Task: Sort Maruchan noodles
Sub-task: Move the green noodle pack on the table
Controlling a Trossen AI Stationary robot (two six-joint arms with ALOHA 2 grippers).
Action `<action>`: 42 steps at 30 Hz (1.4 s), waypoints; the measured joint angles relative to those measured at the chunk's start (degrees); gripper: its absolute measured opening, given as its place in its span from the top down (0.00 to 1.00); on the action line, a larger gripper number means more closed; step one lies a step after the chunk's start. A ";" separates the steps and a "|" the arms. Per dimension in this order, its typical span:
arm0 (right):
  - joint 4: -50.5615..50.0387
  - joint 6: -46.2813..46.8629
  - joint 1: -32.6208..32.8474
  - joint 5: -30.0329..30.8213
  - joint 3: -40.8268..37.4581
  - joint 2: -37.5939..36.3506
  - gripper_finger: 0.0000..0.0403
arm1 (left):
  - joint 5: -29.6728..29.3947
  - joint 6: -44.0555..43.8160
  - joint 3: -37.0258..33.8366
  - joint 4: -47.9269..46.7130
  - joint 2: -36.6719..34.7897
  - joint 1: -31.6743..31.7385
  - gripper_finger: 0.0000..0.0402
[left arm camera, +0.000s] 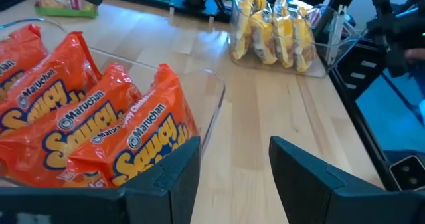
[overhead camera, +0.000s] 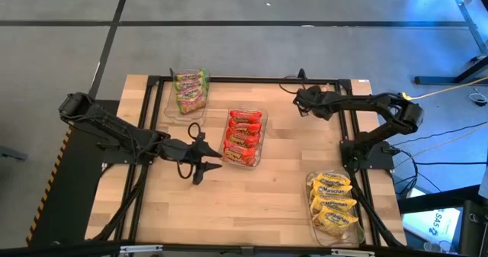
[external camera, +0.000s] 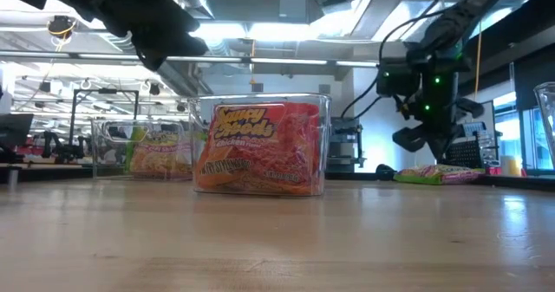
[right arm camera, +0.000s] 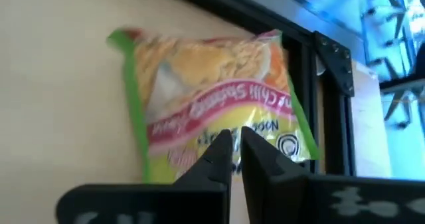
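Note:
A loose green Maruchan noodles packet (right arm camera: 212, 98) lies flat on the table near its far right edge, and also shows in the low view (external camera: 434, 173). My right gripper (right arm camera: 236, 151) is shut and hangs just above it, tipped downward; the low view shows a gap between the gripper (external camera: 412, 140) and the packet. Red packets (left arm camera: 86, 131) stand on edge in a clear tray (left arm camera: 216, 94) at the table's middle. My left gripper (left arm camera: 232, 177) is open beside that tray's near left corner, with nothing between its fingers.
A clear tray with green packets (overhead camera: 191, 91) stands at the far left. Another with yellow packets (overhead camera: 333, 203) stands at the near right. The black frame rail (right arm camera: 312, 58) runs right behind the loose packet. Bare wood lies between the trays.

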 joint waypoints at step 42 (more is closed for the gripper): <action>8.99 -10.83 26.23 -43.87 -1.78 -0.03 0.98 | -1.06 1.24 0.07 -0.05 0.00 0.00 0.57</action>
